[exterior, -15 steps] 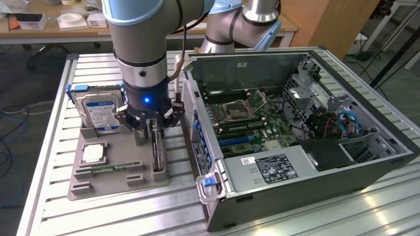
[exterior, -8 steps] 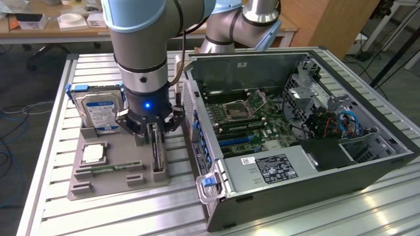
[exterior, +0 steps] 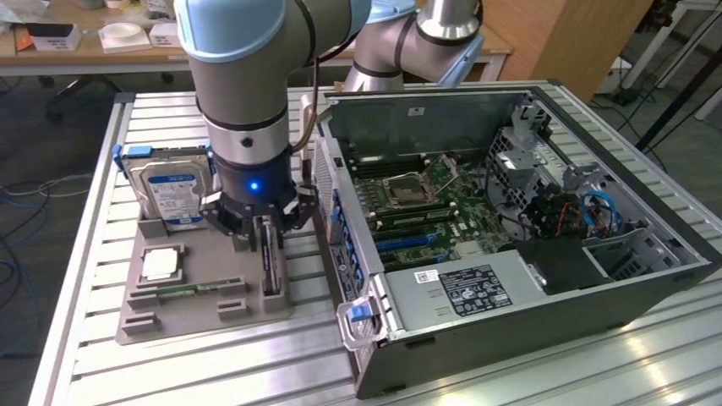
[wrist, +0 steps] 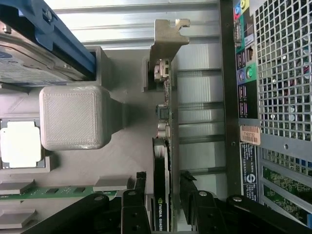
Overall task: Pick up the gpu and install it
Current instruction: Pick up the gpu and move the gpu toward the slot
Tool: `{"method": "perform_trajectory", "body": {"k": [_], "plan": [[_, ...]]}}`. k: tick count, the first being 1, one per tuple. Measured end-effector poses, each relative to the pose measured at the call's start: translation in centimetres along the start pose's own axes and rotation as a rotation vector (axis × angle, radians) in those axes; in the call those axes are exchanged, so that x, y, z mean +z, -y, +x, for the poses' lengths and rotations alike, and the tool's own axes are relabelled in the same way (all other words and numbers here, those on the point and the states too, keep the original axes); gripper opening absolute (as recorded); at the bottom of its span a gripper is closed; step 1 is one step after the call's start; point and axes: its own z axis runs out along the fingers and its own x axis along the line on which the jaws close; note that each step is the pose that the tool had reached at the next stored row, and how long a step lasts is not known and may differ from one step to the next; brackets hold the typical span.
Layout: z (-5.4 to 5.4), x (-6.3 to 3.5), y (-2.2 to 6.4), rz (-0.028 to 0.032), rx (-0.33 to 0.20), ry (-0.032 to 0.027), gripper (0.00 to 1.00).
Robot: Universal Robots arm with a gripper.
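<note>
Wrist view shows me the gpu (wrist: 163, 146) standing on its edge in a slot of the grey tray (wrist: 122, 161), right beside the open case (wrist: 282, 73). Its metal end sticks out past the tray's edge. My claw (wrist: 163, 183) is down over the card with one finger on each side. I can see a thin gap by one finger, so I'd call the claw loose and not squeezing yet.

I think I'm at the grab step, and the card has not left its slot. A good grab calls for both fingers to press flat on the card's two faces, without tipping it.

From the exterior view, the arm (exterior: 243, 85) comes straight down from above with the wrist pointing at the tray. The claw (exterior: 267, 233) sits low on the gpu (exterior: 269, 266), next to the drive (exterior: 169, 190).
</note>
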Motion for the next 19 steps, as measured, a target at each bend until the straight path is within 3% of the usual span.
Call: {"method": "perform_trajectory", "body": {"k": [13, 14, 19], "plan": [[0.00, 0.03, 0.02, 0.0000, 0.000, 0.0000, 0.40], [0.00, 0.03, 0.02, -0.0001, 0.000, 0.0000, 0.33], [0.00, 0.03, 0.02, 0.0000, 0.000, 0.0000, 0.33]]}}
